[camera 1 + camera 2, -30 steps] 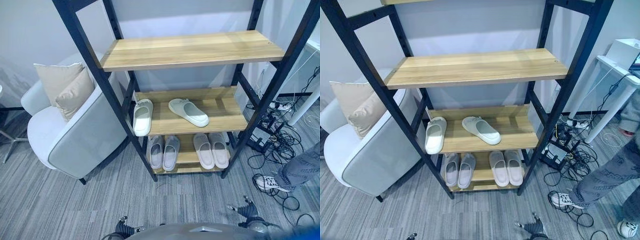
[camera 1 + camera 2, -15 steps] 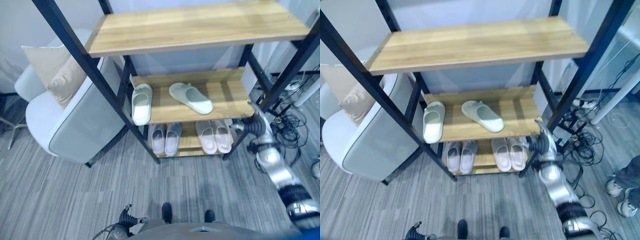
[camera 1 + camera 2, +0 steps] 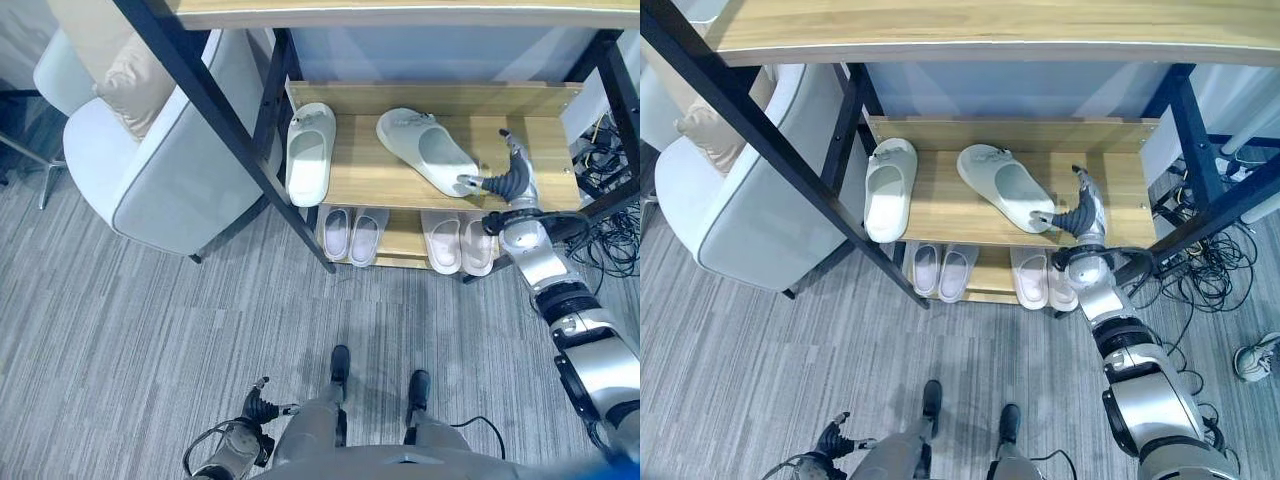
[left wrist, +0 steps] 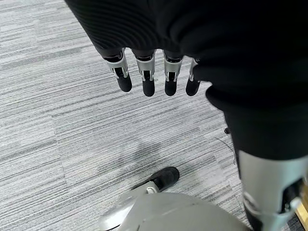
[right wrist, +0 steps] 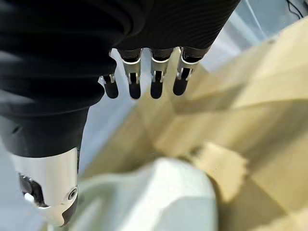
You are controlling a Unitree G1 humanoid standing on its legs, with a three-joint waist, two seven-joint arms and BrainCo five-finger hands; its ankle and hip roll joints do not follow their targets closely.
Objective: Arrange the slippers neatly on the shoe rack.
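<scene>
Two pale slippers lie on the rack's middle shelf point(image 3: 370, 185). The left slipper point(image 3: 310, 152) lies straight, while the right slipper point(image 3: 428, 150) lies askew with its near end toward the shelf's front right. My right hand point(image 3: 508, 178) is open just right of that near end, thumb pointing at it; contact cannot be told. In the right wrist view its fingers point(image 5: 155, 82) hang relaxed over the wood, with the pale slipper point(image 5: 163, 197) below them. My left hand point(image 3: 252, 410) hangs open low at my side, its fingers point(image 4: 147, 79) above the carpet.
Two pairs of slippers point(image 3: 350, 232) point(image 3: 458, 240) stand side by side on the bottom shelf. A grey armchair point(image 3: 150, 170) with a beige cushion point(image 3: 135, 80) is left of the rack. Cables point(image 3: 612, 245) lie on the floor at right, and a person's shoe point(image 3: 1252, 360) shows there.
The camera has moved closer and tilted down. My right arm has come up from my side and reached onto the middle shelf beside the askew slipper.
</scene>
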